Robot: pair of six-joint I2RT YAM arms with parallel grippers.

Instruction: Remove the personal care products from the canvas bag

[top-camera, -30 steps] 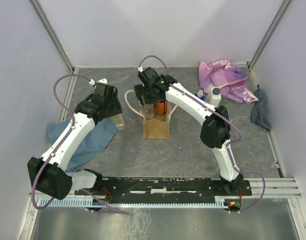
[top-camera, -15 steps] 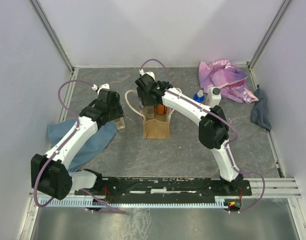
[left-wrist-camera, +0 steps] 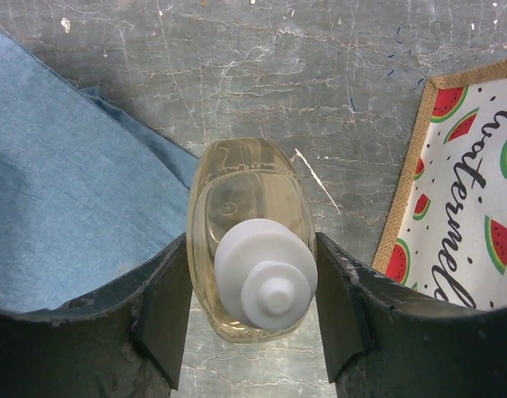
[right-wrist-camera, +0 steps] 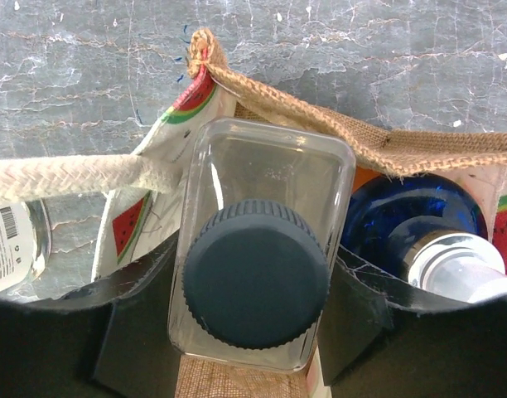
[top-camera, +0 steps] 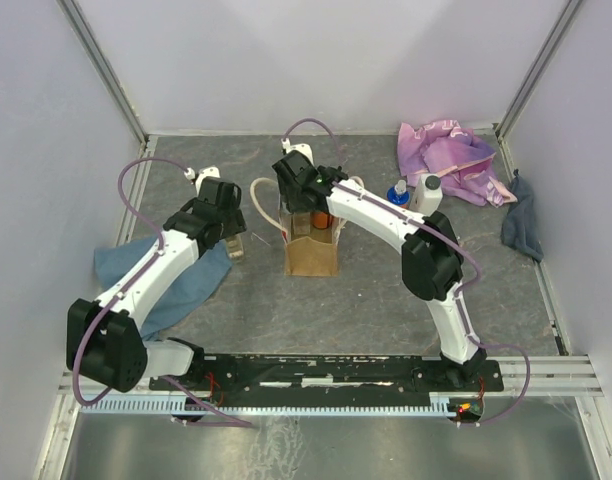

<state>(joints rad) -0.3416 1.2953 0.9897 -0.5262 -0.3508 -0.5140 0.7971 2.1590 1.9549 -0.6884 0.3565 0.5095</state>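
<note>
Grey marbled bench (top-camera: pixel 386 290) is carrying the boxy tan canvas bag (top-camera: pixel 312 258) at centre. Inside it, the right pincer (right-wrist-camera: pixel 253 286) is clamping a clear square dark-capped bottle (right-wrist-camera: pixel 266 178). A straight upward lift looks advisable, clearing the cream rope handle (right-wrist-camera: pixel 71 178). The left pincer (left-wrist-camera: pixel 253 286) is open around a pale oval grey-capped bottle (left-wrist-camera: pixel 245 191) on the bench.

Tan canvas bag (top-camera: pixel 312 257) has watermelon-print lining

The canvas bag (top-camera: pixel 312 252) stands mid-table (top-camera: pixel 386 290), with a square bottle (right-wrist-camera: pixel 262 249) and a round bottle (right-wrist-camera: pixel 403 228) side by side inside it. Left of the bag, an oval bottle (left-wrist-camera: pixel 249 240) is upright just beside a cloth (top-camera: pixel 171 280) that reaches toward the left edge. A tall bottle (top-camera: pixel 427 192) and a short bottle (top-camera: pixel 398 190) stand against a crumpled cloth (top-camera: pixel 451 155) in the far right corner. Another cloth (top-camera: pixel 523 225) lies at the right edge.
</note>
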